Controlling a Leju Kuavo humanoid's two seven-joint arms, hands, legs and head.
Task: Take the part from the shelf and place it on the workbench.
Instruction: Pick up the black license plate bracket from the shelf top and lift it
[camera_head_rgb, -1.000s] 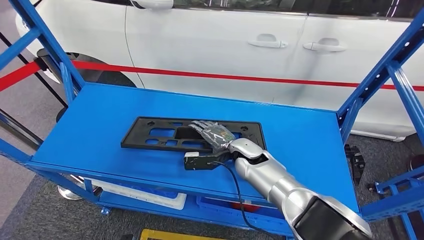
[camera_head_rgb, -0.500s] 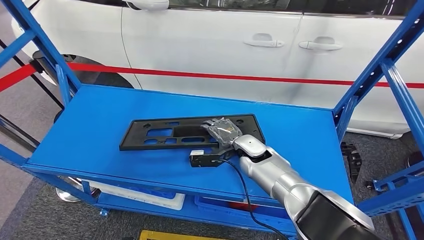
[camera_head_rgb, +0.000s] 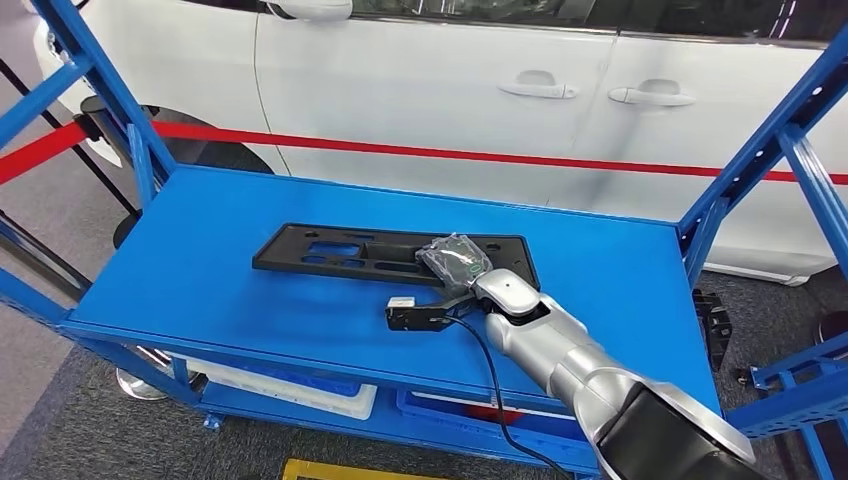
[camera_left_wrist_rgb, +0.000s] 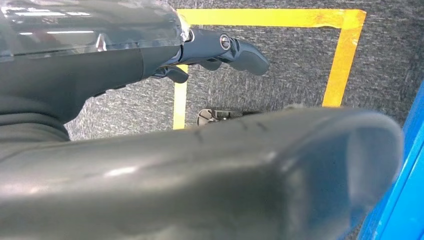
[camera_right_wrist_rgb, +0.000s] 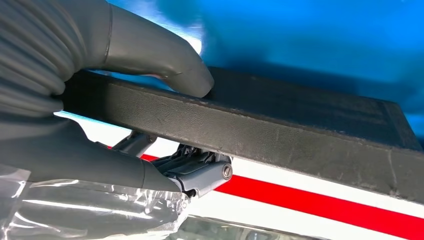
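I have the right hand (camera_head_rgb: 456, 262) clamped on the near long edge of the black part (camera_head_rgb: 390, 255), toward its right end. In the right wrist view the thumb (camera_right_wrist_rgb: 165, 60) presses one face of the part (camera_right_wrist_rgb: 280, 125) and the darker fingers (camera_right_wrist_rgb: 200, 172) curl against the other, so I read that as a firm hold. From the head view the part looks tipped, its near edge raised off the blue shelf (camera_head_rgb: 230, 270) while the far edge seems to sit on or just above it; I cannot tell for certain whether it is fully free. My left hand (camera_left_wrist_rgb: 200, 170) hangs low beside the shelf frame over grey carpet with yellow tape (camera_left_wrist_rgb: 345, 55); its fingers are spread with nothing between them. Behind the shelf stands a white car (camera_head_rgb: 450, 100) with a red barrier belt stretched in front of it. By my judgement the pick is done and the lift is just starting. Left to do: clear the shelf and its uprights, turn toward the desk, and set the part down.
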